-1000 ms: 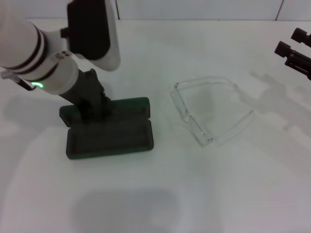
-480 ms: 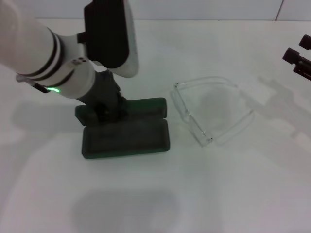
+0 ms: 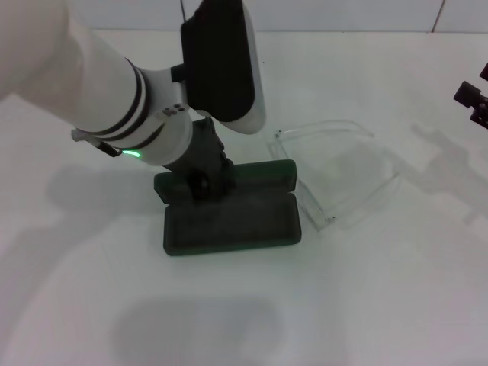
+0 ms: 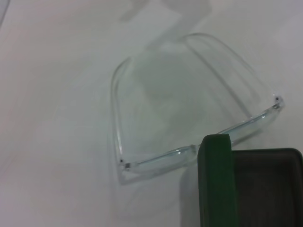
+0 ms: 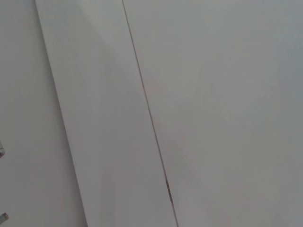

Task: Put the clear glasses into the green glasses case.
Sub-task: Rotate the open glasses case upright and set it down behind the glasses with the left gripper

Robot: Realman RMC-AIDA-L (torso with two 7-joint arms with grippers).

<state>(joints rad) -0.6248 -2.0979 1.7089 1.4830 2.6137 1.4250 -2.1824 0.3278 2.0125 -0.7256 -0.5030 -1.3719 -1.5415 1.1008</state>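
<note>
Under me I see a plain white desk (image 3: 229,320), with soft grey shadows lying on it. Beyond the desk's far edge runs a pale wall (image 3: 343,14).

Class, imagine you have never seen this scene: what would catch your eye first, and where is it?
The bulky white left arm dominates the far left, its left gripper planted on the back half of the open green glasses case. Beside the case's right end lie the clear glasses, arms unfolded, on the white table. The right gripper sits at the far right edge.
</note>
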